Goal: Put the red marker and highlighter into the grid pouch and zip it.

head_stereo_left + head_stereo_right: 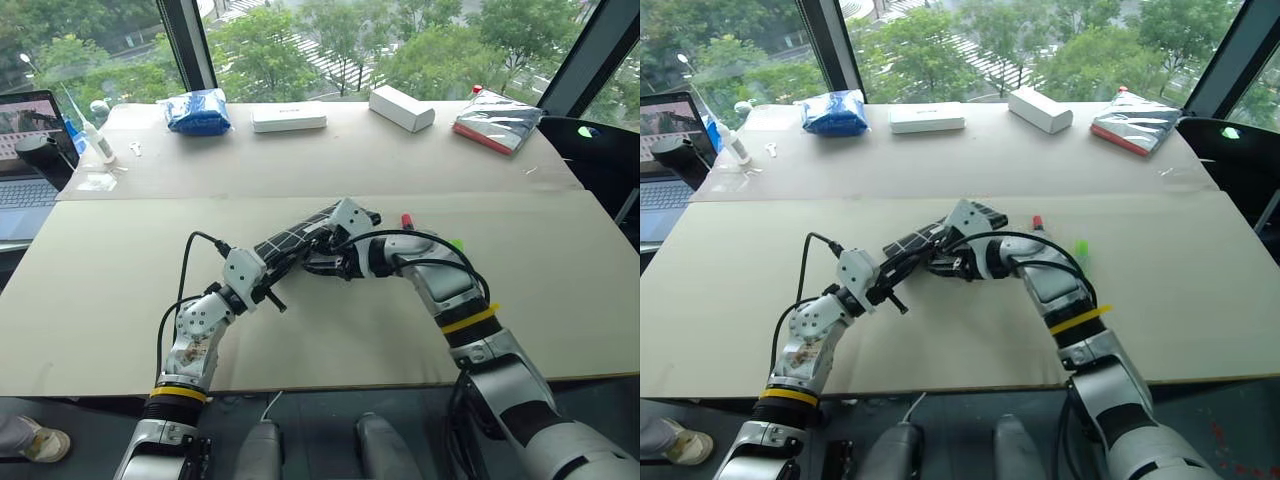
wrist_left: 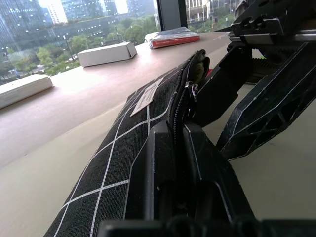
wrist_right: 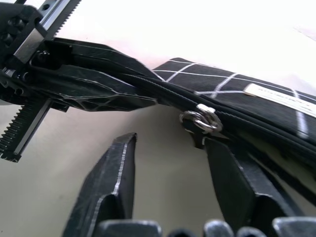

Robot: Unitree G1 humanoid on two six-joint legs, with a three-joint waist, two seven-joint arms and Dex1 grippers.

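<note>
— Windows with green trees behind them run along the far edge of the counter (image 1: 120,300), which is covered in pale board. What sits on it, counted?

— One grid pouch (image 1: 295,236), one red marker (image 1: 407,221), one highlighter (image 1: 457,244). Along the far edge: one blue bag (image 1: 197,111), two white boxes, the flat one (image 1: 288,117) and the taller one (image 1: 402,107), and one silver packet with a red edge (image 1: 497,122). One laptop (image 1: 25,150) at the far left, cut off by the frame.

— What is hard to see?

— Only the tip of the marker and a sliver of the highlighter show past the right forearm; the rest is hidden. The near end of the pouch disappears into the left hand (image 1: 272,296). In the left wrist view something pale green sits at the pouch's open far end, too small to name.

— And the hands?

— The left hand has its fingers (image 2: 163,168) pressed together, pinching the near end of the pouch, which stretches away from it along the line of its fingers, tilted up off the counter. The right hand (image 3: 170,173) stands spread; the metal zipper pull (image 3: 200,121) lies just past its fingertips, close to one finger, and I cannot tell if they touch.

— Marker and highlighter, relative to the right hand?

— Both lie on the counter behind that hand, beside its wrist and forearm, apart from the pouch.
</note>
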